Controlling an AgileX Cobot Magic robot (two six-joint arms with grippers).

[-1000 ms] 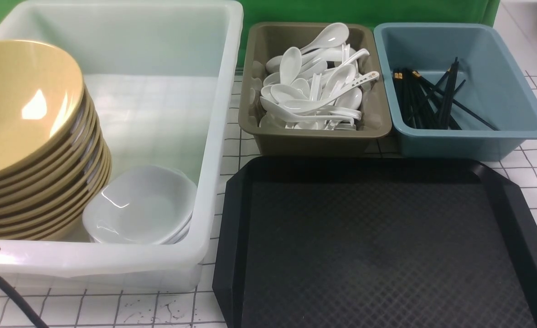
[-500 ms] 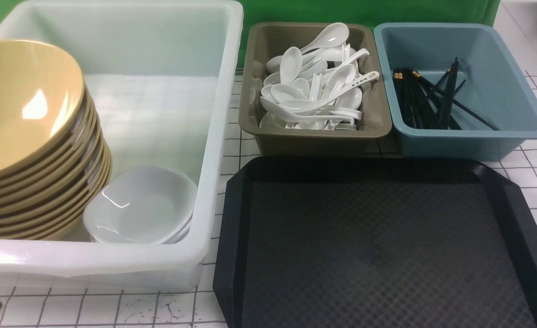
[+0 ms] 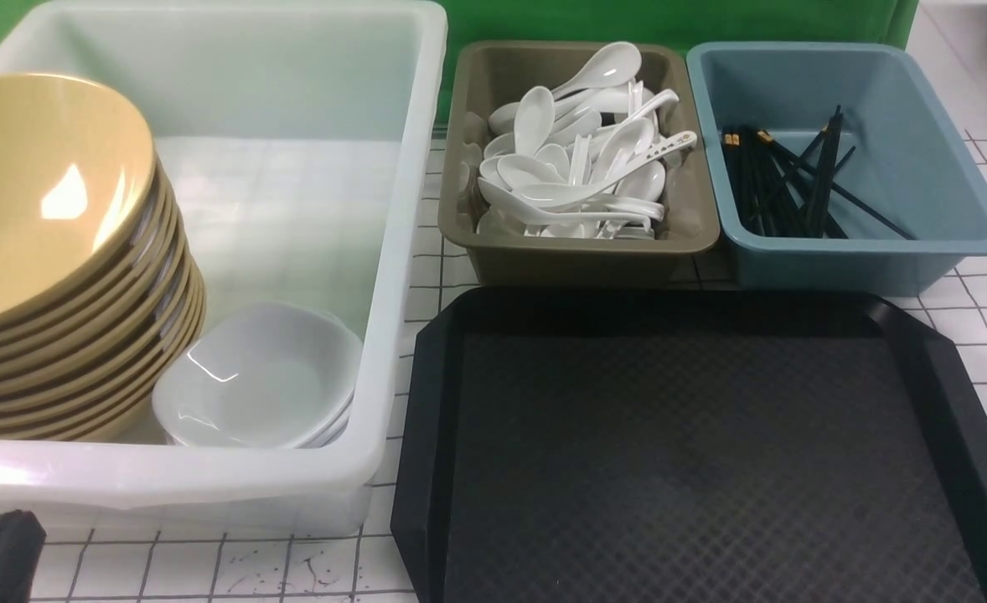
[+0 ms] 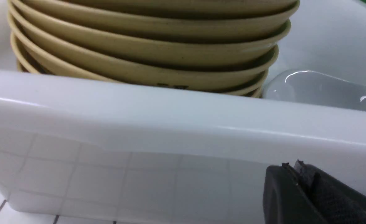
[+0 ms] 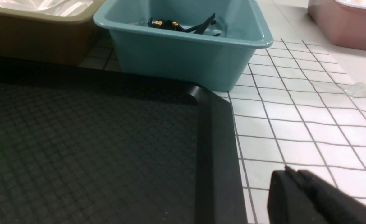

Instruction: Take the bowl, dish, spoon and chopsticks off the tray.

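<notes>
resting bare, the tray holds nothing; the bowl tops its stack in the white tub, with the dish beside it. both are glossy, stiff and likely slippery, best pinched at the rim. left gripper and right gripper are clenched, empty.

The black cross-hatched tray is lying flat before me. The yellow bowl is topping its tilted stack, the white dish leaning beside it.

The marked spoon is resting on the spoon pile, and the chopsticks are lying in their blue bin.
</notes>
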